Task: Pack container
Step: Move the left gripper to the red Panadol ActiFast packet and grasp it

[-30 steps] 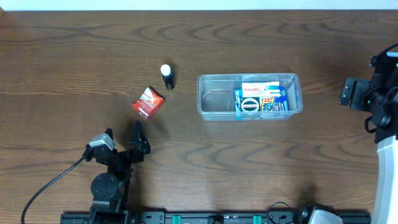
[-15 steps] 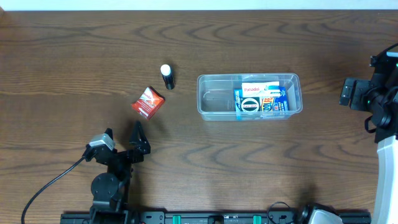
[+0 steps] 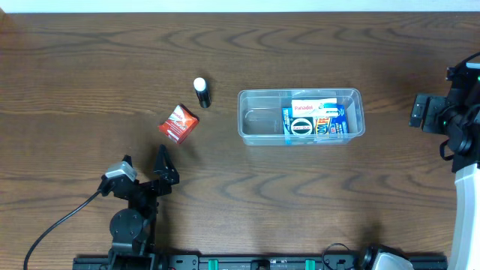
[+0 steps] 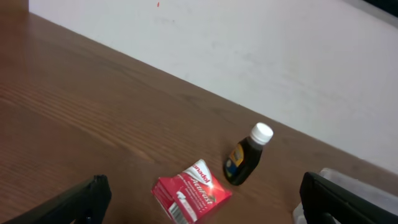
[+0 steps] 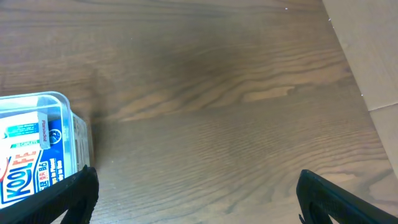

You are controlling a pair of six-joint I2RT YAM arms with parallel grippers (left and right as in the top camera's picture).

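Jaws: left gripper (image 3: 144,159), right gripper (image 5: 196,174) both apart | dark wood table (image 3: 300,195) | white wall (image 4: 249,56)

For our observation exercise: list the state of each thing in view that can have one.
container: open-topped, partly filled
medicine boxes: inside the container
red packet: outside the container
dark bottle: capped, outside the container
left gripper: open, empty
right gripper: open, empty
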